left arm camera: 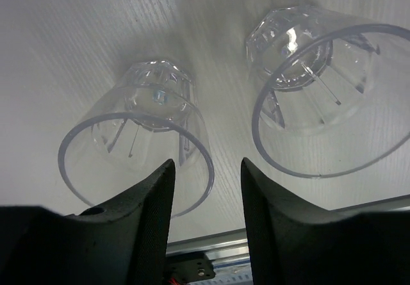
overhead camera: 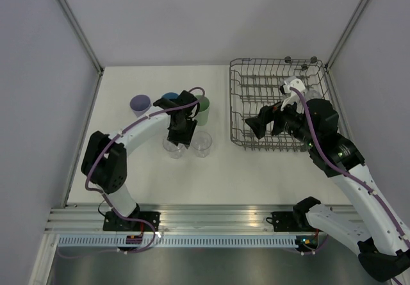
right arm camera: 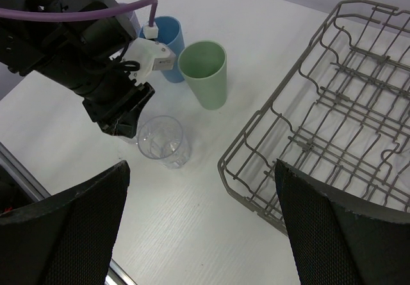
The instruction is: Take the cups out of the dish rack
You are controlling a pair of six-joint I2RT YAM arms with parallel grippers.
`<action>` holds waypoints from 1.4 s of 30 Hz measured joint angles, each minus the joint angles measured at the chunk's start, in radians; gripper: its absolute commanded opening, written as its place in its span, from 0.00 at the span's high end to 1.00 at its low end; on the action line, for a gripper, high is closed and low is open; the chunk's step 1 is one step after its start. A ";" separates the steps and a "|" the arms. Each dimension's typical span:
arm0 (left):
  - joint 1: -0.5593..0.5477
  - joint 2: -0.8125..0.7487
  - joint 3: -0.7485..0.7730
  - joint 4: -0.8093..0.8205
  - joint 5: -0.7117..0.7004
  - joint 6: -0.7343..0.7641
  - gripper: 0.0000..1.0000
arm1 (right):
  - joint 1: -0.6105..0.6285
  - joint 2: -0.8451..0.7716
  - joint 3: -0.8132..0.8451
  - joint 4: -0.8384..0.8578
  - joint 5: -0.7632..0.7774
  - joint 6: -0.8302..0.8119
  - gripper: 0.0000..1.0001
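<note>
The left jaws stand partly open with nothing clamped. A clear glass [left arm camera: 138,144] stands upright on the tabletop [overhead camera: 147,176] directly below and ahead of them. The near arc of its rim runs into the gap between the two fingers, which is far wider than the thin wall; whether one finger touches the rim I cannot tell. A second clear glass [left arm camera: 327,86] stands just to the right of the jaws, near the first but apart from it. The green tumbler [right arm camera: 204,73], the blue tumbler [right arm camera: 168,35] and the lavender tumbler [overhead camera: 140,104] stand beyond them. The step looks like letting go of a glass set down, and doing it well means widening the jaws until both fingers clear the wall. Then rise straight up, with no sideways drift, because a dragged rim would tip this light glass into its neighbour. The right jaws hang wide open and empty over the near left corner of the dish rack [overhead camera: 232,99], and the wires below them carry no cup. Something clear seems to sit in the rack beyond and to the right of them, partly hidden by the arm. They should come down squarely over that cup, between the tines.
</note>
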 measured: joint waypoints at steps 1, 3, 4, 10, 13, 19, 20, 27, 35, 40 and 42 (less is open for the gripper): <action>0.000 -0.012 0.000 0.000 0.000 0.000 0.48 | 0.000 0.001 0.000 0.000 0.000 0.000 0.02; -0.001 -0.040 0.003 -0.004 0.000 0.000 0.44 | 0.000 0.004 0.000 0.000 0.003 0.000 0.02; -0.001 -0.055 0.004 -0.006 0.000 0.000 0.43 | 0.000 0.006 0.000 0.000 0.005 0.000 0.02; -0.001 -0.171 0.029 -0.027 -0.012 0.000 0.25 | 0.000 0.066 0.025 -0.016 0.123 0.021 0.02; -0.001 -0.262 0.042 -0.036 -0.032 0.002 0.00 | -0.003 0.153 0.077 -0.044 0.250 0.042 0.02; -0.001 -0.456 0.059 -0.032 -0.115 0.000 0.00 | -0.140 0.340 0.115 -0.052 0.348 0.069 0.02; -0.001 -0.490 0.058 -0.027 -0.137 0.000 0.00 | -0.180 0.368 0.116 -0.052 0.360 0.070 0.02; -0.001 -0.727 -0.046 0.039 -0.355 0.003 0.00 | -0.349 0.559 0.203 -0.062 0.451 0.045 0.02; -0.001 -0.985 -0.295 0.128 -0.482 0.002 0.00 | -0.451 0.731 0.275 -0.049 0.413 -0.021 0.02; -0.001 -0.988 -0.335 0.164 -0.476 0.002 0.00 | -0.483 0.860 0.370 -0.052 0.360 -0.061 0.02; -0.001 -0.982 -0.344 0.171 -0.470 0.002 0.00 | -0.483 0.912 0.413 -0.061 0.354 -0.075 0.02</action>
